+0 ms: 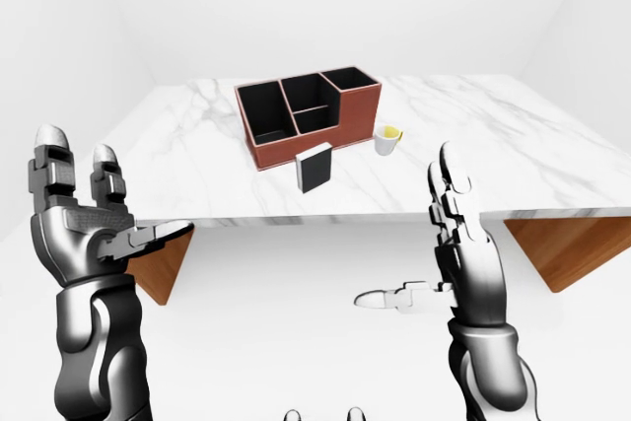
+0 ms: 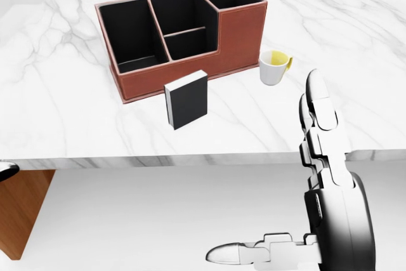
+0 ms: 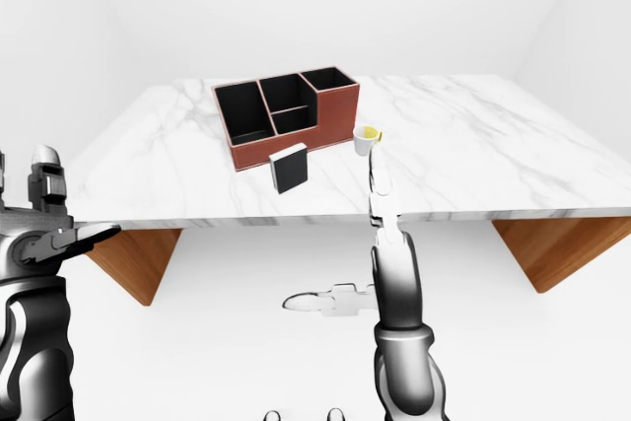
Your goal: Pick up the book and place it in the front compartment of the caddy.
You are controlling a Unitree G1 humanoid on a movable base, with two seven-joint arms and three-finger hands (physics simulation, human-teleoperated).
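Observation:
A black book (image 2: 187,99) with white page edges stands upright on the white marble table (image 2: 76,118), just below the caddy in the head view. The red-brown caddy (image 2: 181,36) has black-lined compartments, all looking empty. My left hand (image 1: 94,214) is open, raised at the left of the left-eye view, short of the table edge. My right hand (image 1: 434,244) is open, fingers up and thumb out to the left, below the table edge and to the right of the book. Neither hand touches anything.
A small white cup (image 2: 275,66) with yellow inside stands right of the caddy. Wooden table supports show under the top at left (image 1: 163,268) and right (image 1: 572,248). White walls and floor surround the table.

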